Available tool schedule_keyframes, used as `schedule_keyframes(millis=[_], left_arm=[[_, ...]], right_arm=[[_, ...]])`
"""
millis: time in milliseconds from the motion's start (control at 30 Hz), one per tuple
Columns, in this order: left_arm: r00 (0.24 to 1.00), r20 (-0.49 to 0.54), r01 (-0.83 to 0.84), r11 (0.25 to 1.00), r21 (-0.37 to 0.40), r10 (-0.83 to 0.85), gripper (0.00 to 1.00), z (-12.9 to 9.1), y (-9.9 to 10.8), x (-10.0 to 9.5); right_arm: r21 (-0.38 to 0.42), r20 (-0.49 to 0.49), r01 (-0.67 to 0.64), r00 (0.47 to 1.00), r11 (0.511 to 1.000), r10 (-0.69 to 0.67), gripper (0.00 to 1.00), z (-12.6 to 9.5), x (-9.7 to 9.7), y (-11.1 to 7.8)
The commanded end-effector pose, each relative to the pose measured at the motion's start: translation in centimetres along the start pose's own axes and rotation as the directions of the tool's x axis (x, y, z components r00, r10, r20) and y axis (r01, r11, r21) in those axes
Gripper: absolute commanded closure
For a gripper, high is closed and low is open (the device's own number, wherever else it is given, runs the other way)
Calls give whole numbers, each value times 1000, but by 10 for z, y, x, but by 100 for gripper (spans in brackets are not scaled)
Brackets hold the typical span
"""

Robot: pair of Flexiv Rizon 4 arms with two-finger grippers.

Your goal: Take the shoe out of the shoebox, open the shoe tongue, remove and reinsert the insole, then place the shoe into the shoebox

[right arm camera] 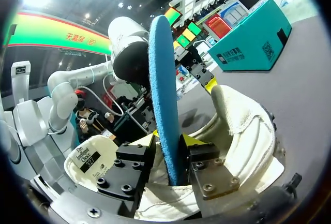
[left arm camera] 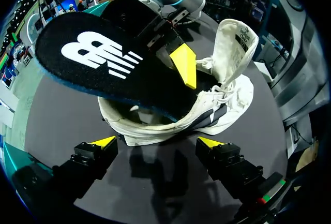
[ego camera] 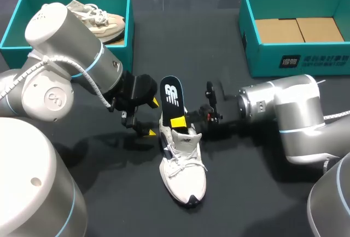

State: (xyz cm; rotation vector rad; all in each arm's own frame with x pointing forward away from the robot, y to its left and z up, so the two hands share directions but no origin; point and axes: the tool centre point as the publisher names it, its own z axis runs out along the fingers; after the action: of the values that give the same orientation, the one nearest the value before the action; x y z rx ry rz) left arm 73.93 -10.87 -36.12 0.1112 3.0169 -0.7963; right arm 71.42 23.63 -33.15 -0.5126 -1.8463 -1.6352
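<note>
— Black cloth over blue foam: that is the insole (ego camera: 171, 97), and it is sticking up out of the white shoe (ego camera: 183, 168) with its lower end inside the opening. The right gripper (right arm camera: 168, 144) is pinching it from both faces.

— And the shoe is lying where?

— It is lying on the table between the arms, well apart from the teal shoebox (ego camera: 295, 62). So I am judging the unboxing as done. The tongue (left arm camera: 235, 43) is standing pulled back, so that step is looking done too.

— Is the insole coming out or going back in?

— I am not able to tell from this.

— What is the left gripper (left arm camera: 158, 142) doing?

— It is hovering just beside the heel with its fingers spread, gripping nothing.

— What is remaining?

— Seating the insole flat, I am guessing, then boxing the shoe.
</note>
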Motion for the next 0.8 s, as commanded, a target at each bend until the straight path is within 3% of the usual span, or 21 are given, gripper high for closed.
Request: schedule_keyframes(millis=[33,367,633,733,800], left_arm=[[1000,1,0,1000,-1,0,0,0,0,1],[1000,1,0,1000,-1,0,0,0,0,1],[1000,1,0,1000,-1,0,0,0,0,1],[1000,1,0,1000,-1,0,0,0,0,1],[1000,1,0,1000,-1,0,0,0,0,1]], right_arm=[[24,8,8,1000,1000,-9,69,1,2,10],[54,17,43,999,998,-44,69,-1,3,26],[39,-13,51,999,998,-51,71,-7,-13,42],[32,-21,47,999,998,-46,81,-9,-18,45],[32,-28,41,999,999,-40,100,-9,-20,45]])
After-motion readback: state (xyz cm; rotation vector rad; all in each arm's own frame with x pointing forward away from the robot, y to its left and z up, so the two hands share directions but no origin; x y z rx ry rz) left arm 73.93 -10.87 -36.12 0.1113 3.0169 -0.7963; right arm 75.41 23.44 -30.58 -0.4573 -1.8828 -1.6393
